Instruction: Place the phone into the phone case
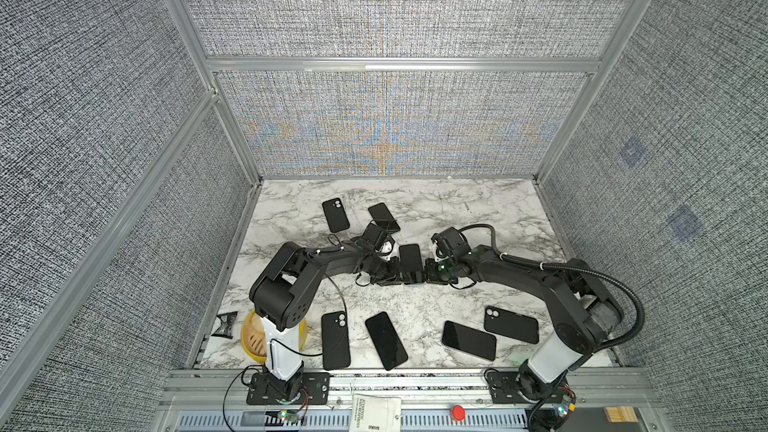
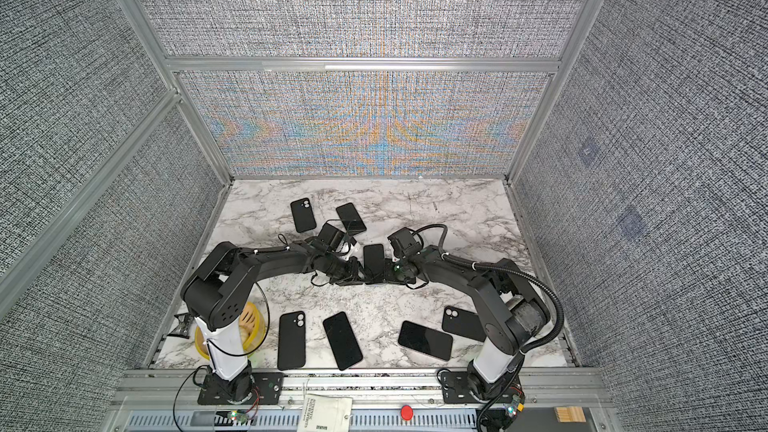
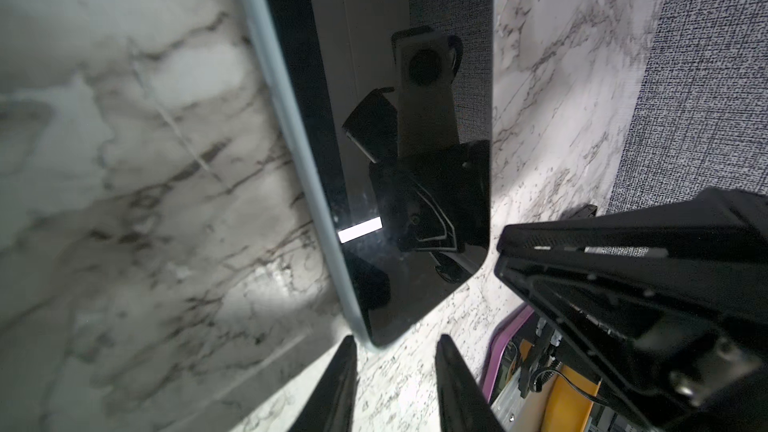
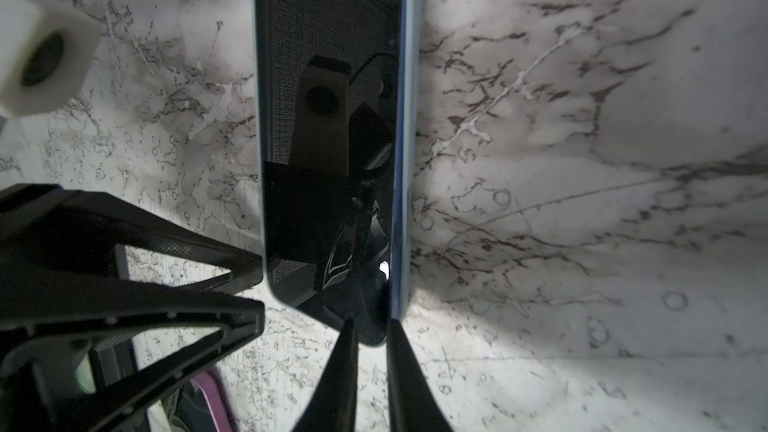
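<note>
The phone (image 4: 328, 126) sits between both jaws. The right jaws are nearly closed, pinching its end. The left jaws are partly open with its corner at their mouth, ungripped. The nearest phone case (image 1: 336, 340) lies well apart from both jaws, so fitting is not yet begun.

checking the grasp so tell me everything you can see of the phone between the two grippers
The phone is a slim slab with an unlit, glossy black screen reflecting the rig above and a pale blue frame, no case on it. It is mid-way across the marble table, screen up, long axis running front to back. The right gripper looks pinched on one near corner; the left gripper straddles the other without touching it. Lifted or resting: unclear.
</note>
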### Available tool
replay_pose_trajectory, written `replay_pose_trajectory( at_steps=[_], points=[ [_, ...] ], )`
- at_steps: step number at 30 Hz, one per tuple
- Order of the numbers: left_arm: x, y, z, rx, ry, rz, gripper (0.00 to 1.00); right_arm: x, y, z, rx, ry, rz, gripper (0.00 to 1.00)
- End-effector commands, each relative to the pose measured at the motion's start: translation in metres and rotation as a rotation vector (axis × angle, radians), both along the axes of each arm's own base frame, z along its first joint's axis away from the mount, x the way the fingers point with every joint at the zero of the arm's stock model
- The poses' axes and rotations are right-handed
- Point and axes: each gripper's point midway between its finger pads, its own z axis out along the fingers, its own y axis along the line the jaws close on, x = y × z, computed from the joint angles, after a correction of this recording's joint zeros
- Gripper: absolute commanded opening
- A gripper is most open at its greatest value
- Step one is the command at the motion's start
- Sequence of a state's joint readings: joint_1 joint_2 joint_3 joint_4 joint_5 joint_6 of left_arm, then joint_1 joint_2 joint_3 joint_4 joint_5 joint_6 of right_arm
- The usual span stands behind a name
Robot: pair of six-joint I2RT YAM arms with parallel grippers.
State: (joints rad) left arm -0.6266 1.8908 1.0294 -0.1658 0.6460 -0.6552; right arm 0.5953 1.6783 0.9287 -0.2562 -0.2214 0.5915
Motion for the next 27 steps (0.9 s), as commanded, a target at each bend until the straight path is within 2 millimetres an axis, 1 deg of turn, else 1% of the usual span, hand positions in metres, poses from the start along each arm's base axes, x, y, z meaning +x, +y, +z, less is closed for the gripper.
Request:
replay_pose_trajectory(
  at_steps=[1, 8, 13, 20, 27],
  points=[
    [0.001, 0.0, -0.003, 0.002, -0.004, 0.003, 0.34, 0.003, 0.002, 0.0, -0.003, -0.01, 0.002, 0.18],
    [0.004, -0.002, -0.003, -0.004, -0.01, 0.001, 0.34, 0.003, 0.002, -0.002, -0.01, -0.01, 0.004, 0.17],
    [0.004, -0.003, -0.004, -0.005, -0.007, 0.0, 0.32, 0.004, 0.004, -0.002, -0.007, -0.01, 0.007, 0.14],
    [0.003, -0.005, -0.005, -0.014, 0.001, 0.0, 0.25, 0.0, 0.004, -0.01, -0.008, 0.01, 0.015, 0.09],
    [0.003, -0.005, -0.007, -0.015, 0.007, 0.0, 0.24, -0.004, 0.005, -0.021, -0.005, 0.035, 0.018, 0.06]
  ],
)
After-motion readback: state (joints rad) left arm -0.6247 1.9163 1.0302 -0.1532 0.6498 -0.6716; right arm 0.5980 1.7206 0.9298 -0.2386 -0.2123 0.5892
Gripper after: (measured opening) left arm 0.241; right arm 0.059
